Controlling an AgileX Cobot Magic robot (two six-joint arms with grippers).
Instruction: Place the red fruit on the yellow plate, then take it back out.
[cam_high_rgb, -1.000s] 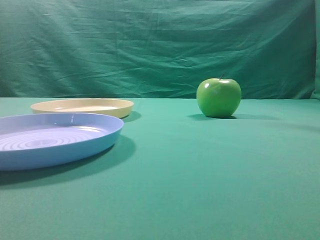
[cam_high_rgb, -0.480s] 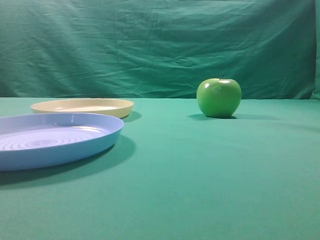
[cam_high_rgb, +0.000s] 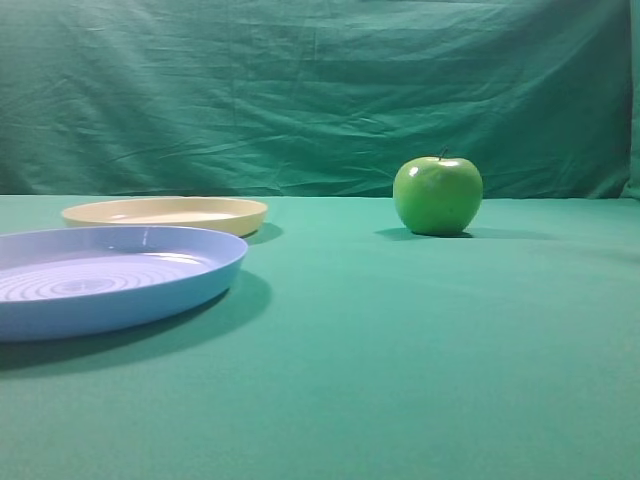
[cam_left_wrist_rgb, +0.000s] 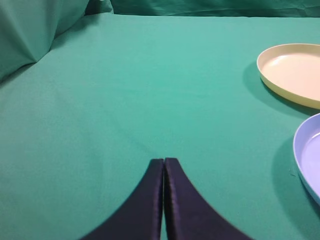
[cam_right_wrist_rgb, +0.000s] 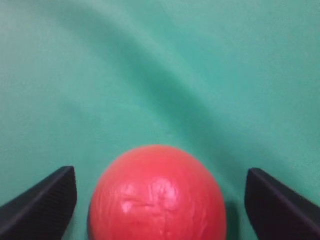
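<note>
The red fruit (cam_right_wrist_rgb: 157, 195) fills the bottom of the right wrist view, resting on the green cloth. My right gripper (cam_right_wrist_rgb: 160, 197) is open around it, one dark finger on each side with a gap to the fruit. The yellow plate (cam_high_rgb: 165, 212) lies at the back left of the exterior view and shows at the right edge of the left wrist view as the yellow plate (cam_left_wrist_rgb: 295, 72). It holds nothing. My left gripper (cam_left_wrist_rgb: 164, 162) is shut with nothing in it, over bare cloth well left of the plates. Neither arm nor the red fruit shows in the exterior view.
A larger light blue plate (cam_high_rgb: 110, 275) with ridges sits in front of the yellow one, its rim (cam_left_wrist_rgb: 307, 155) at the right of the left wrist view. A glossy green apple (cam_high_rgb: 437, 195) stands at the back right. Green cloth covers the table and backdrop.
</note>
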